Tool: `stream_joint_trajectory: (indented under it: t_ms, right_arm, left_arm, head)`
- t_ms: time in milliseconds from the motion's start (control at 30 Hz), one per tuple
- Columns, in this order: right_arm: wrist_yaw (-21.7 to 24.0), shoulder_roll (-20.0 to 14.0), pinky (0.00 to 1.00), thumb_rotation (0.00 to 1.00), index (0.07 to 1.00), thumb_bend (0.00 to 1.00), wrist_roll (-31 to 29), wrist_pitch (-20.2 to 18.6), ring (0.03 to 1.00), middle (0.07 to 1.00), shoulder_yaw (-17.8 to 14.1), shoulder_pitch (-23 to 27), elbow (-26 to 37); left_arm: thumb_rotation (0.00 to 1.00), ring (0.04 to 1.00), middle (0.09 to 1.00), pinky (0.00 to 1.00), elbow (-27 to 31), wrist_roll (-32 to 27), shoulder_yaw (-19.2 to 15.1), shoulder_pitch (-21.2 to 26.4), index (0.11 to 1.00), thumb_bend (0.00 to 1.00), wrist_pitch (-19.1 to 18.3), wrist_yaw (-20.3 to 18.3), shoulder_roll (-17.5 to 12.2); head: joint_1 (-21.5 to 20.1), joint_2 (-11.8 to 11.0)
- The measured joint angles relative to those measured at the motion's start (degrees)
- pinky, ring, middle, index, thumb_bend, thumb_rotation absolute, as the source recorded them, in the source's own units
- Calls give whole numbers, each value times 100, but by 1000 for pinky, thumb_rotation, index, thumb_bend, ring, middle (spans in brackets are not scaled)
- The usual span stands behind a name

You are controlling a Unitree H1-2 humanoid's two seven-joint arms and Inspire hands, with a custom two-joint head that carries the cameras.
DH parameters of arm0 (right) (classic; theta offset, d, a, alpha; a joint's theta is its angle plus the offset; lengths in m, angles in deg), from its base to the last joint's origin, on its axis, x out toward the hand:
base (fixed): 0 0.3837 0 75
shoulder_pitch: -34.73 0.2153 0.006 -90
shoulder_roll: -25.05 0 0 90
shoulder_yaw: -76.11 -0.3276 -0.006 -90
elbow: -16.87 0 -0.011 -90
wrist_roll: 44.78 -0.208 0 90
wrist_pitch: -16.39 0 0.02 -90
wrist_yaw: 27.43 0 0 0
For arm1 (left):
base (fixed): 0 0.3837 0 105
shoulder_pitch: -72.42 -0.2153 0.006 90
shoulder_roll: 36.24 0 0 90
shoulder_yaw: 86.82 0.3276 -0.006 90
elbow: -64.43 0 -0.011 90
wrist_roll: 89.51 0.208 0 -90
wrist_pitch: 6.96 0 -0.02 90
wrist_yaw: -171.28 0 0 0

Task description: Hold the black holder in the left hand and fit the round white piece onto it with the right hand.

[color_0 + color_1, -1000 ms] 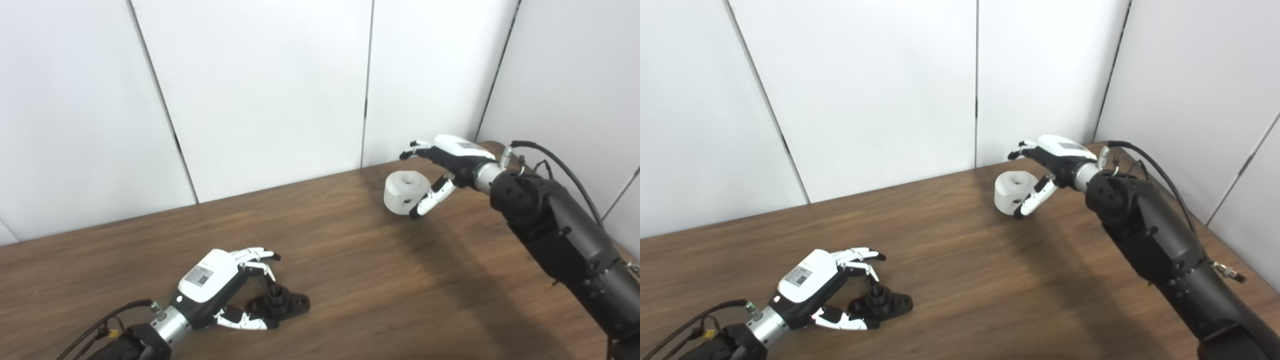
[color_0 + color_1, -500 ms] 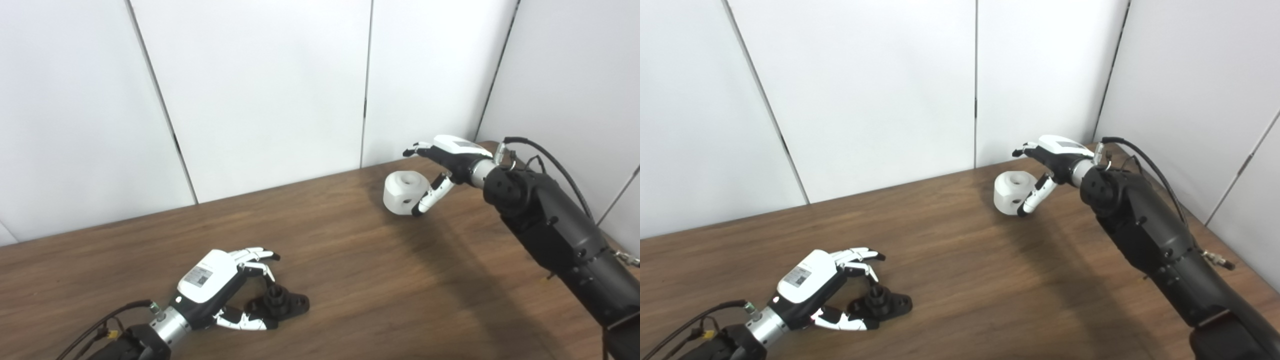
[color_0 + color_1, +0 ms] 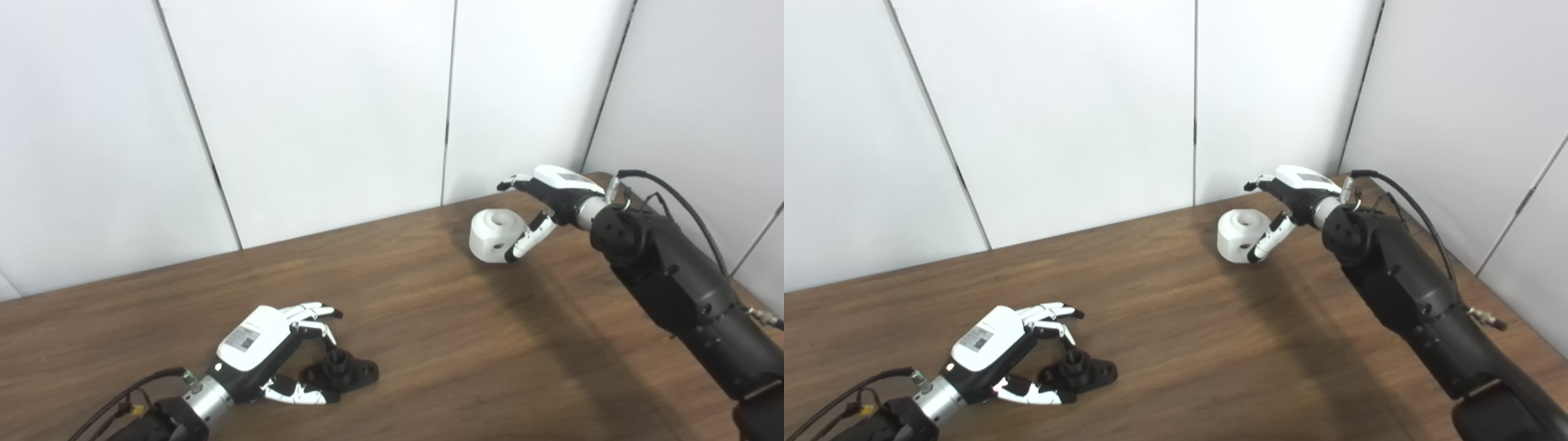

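Note:
The black holder (image 3: 344,371) lies flat on the wooden table (image 3: 429,331) near the front left, a short round post standing up from its middle. My left hand (image 3: 269,355) arches over its left end, fingers (image 3: 313,313) spread above it and thumb on the table beside it; it is open and does not grip the holder. The round white piece (image 3: 495,235), a short cylinder with a centre hole and a side hole, sits at the back right. My right hand (image 3: 542,202) is open around its right side: thumb (image 3: 525,240) at its near right side, fingers reaching past above it.
White wall panels (image 3: 318,110) close off the table at the back and the right. Bare wood lies between the two hands. A black cable (image 3: 674,196) loops over the right forearm.
The right hand has drawn slightly back and right, its fingers now past the white piece's top. The white piece, the holder and the left hand have stayed put.

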Motion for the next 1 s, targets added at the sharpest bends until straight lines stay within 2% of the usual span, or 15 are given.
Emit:
stream_joint_trajectory:
  t_ms: [333, 500, 733, 1000]
  right_arm:
    - [-129, 140, 855, 256, 825, 907, 77, 249, 927, 939, 304, 325, -566]
    - [-128, 154, 858, 259, 810, 904, 86, 354, 921, 935, 423, 434, -693]
    - [-130, 167, 852, 252, 798, 902, 106, 389, 918, 930, 487, 532, -1025]
    - [-125, 172, 897, 243, 802, 911, 168, 403, 926, 929, 685, 619, -1208]
  left_arm:
    - [80, 858, 841, 702, 48, 0, -5, -26, 489, 520, 0, 0, -30]
    - [80, 861, 841, 715, 103, 0, -40, -81, 489, 520, 0, 0, -34]
    - [80, 865, 845, 709, 105, 0, -40, -90, 488, 520, 0, 0, -50]
    - [80, 860, 840, 719, 142, 0, -72, -118, 489, 520, 0, -1, -52]
  head:
    - [35, 18]
    - [53, 44]
    - [88, 44]
    - [114, 53]
